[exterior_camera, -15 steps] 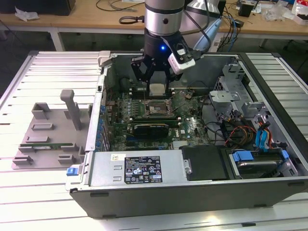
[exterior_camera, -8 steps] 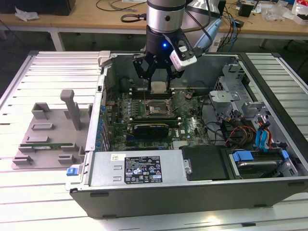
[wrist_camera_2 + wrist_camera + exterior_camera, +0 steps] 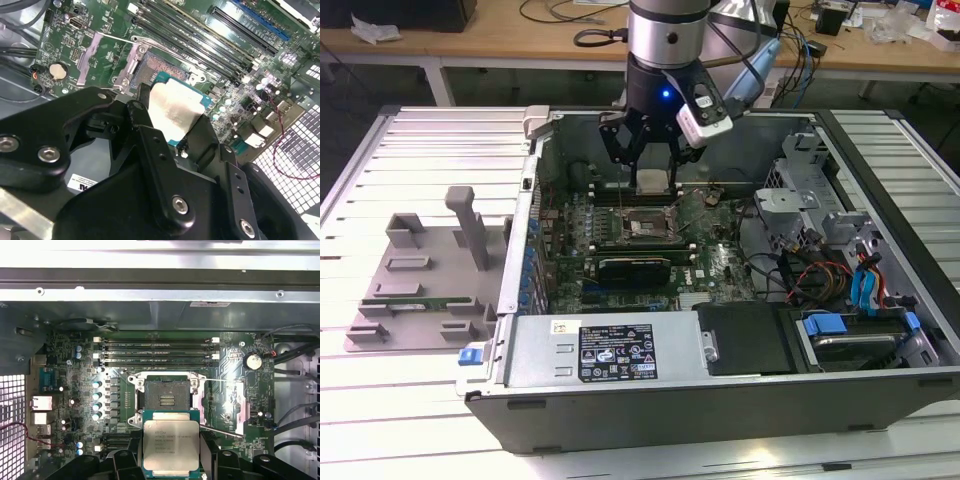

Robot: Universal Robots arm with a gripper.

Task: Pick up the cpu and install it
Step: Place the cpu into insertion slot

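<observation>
My jaws are clamped on opposite edges of the cpu (image 3: 171,444), holding it flat with the lid up. My gripper (image 3: 650,172) hangs it over the open socket (image 3: 167,397), apart from it, toward the far side of the computer case (image 3: 620,400). I judge it light, stiff and thin, with a slick metal lid and an easily damaged underside. The rim edges are the right hold.

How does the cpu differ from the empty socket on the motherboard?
The cpu has a shiny silver top; the socket is dark and recessed. The cpu is held in the gripper above the motherboard; the socket sits fixed on it, empty. Both are squarish.
</observation>
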